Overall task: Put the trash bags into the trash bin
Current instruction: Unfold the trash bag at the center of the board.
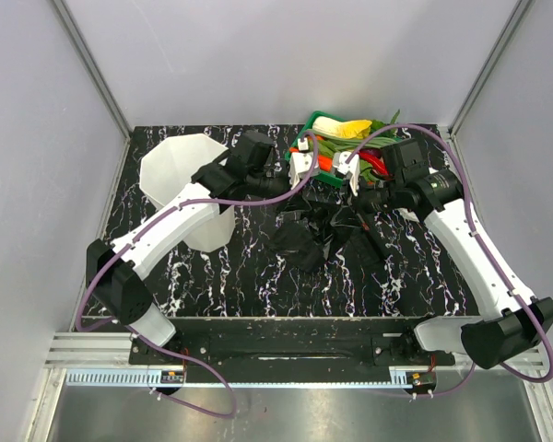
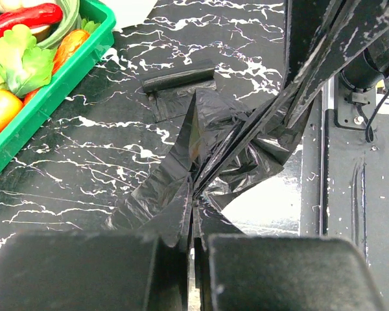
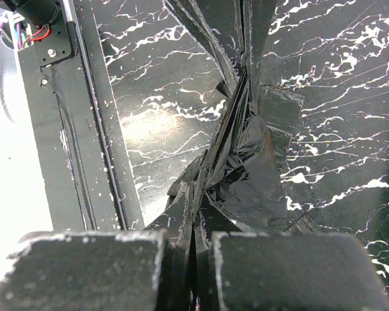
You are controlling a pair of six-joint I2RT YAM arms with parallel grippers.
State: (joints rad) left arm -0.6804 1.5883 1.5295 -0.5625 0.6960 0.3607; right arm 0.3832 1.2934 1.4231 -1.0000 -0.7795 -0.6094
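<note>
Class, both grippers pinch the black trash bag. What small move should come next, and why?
Probably raise both arms together a little. The left gripper and the right gripper are shut on the trash bag, which sags crumpled low over the table. The trash bin on the left is tall, so the bag likely needs height to clear its rim.
</note>
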